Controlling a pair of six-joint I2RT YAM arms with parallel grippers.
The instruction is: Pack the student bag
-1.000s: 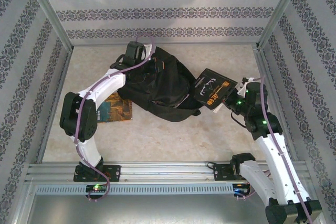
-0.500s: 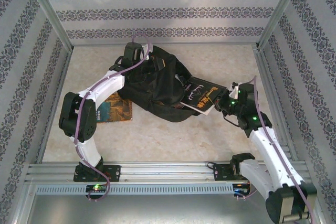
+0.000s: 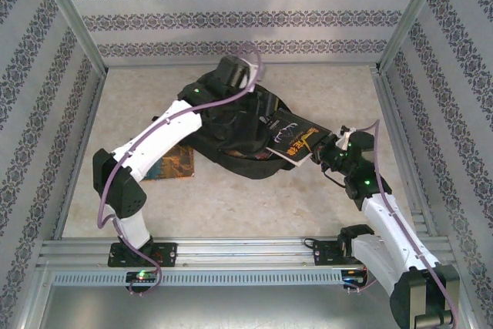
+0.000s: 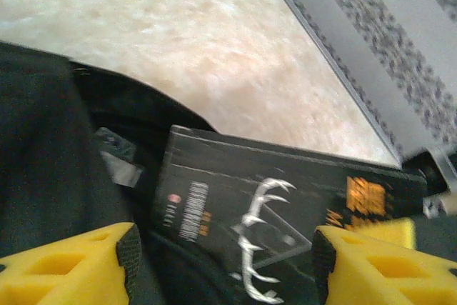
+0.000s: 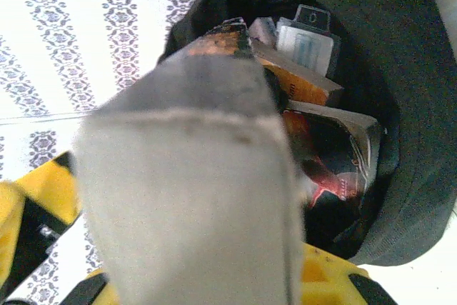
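Seeing student bag (image 3: 243, 161) lying at counter (image 3: 231, 206) centre, slightly toward 12 o'clock, mouth facing 3 o'clock. We note right end effector (image 3: 322, 149) clamped on black book (image 3: 293, 140), book's far end inside bag mouth. Left end effector (image 4: 221, 266) above bag's 12 o'clock side, fingers spread, holding nothing. More books (image 5: 314, 83) within bag. Another book (image 3: 176, 163) flat on counter at bag's 8 o'clock, partly under left arm (image 3: 166, 132).

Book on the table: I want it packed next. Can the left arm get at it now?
Probably yes: the book lies flat beside the student bag, below the arm's own forearm; the open left gripper would have to pull back from the bag.
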